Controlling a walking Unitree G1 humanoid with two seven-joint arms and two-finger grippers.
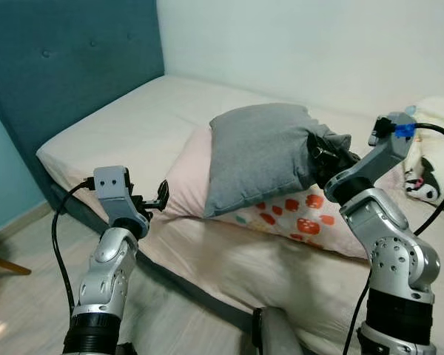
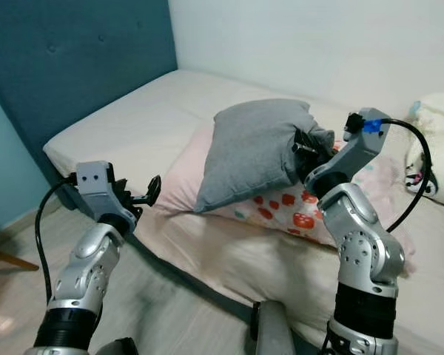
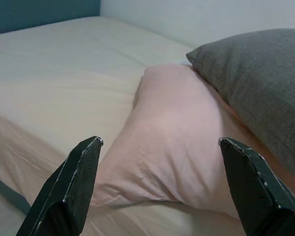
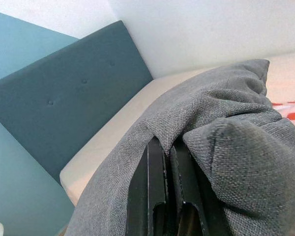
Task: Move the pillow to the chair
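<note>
A grey pillow (image 1: 260, 154) stands tilted on the bed, leaning on a pink pillow (image 1: 185, 174) with a red print. My right gripper (image 1: 324, 157) is shut on the grey pillow's right corner; in the right wrist view the black fingers (image 4: 160, 196) pinch a fold of grey cloth (image 4: 221, 147). My left gripper (image 1: 160, 197) hovers open at the bed's near edge, just left of the pink pillow. In the left wrist view its two fingers (image 3: 71, 184) stand wide apart, with the pink pillow (image 3: 172, 147) ahead and nothing between them.
The bed (image 1: 133, 126) has a cream sheet and a teal padded headboard (image 1: 66, 66) at the left. A white wall (image 1: 318, 44) runs behind. A plush toy (image 1: 429, 177) lies at the bed's far right. Wooden floor (image 1: 22, 310) shows at lower left.
</note>
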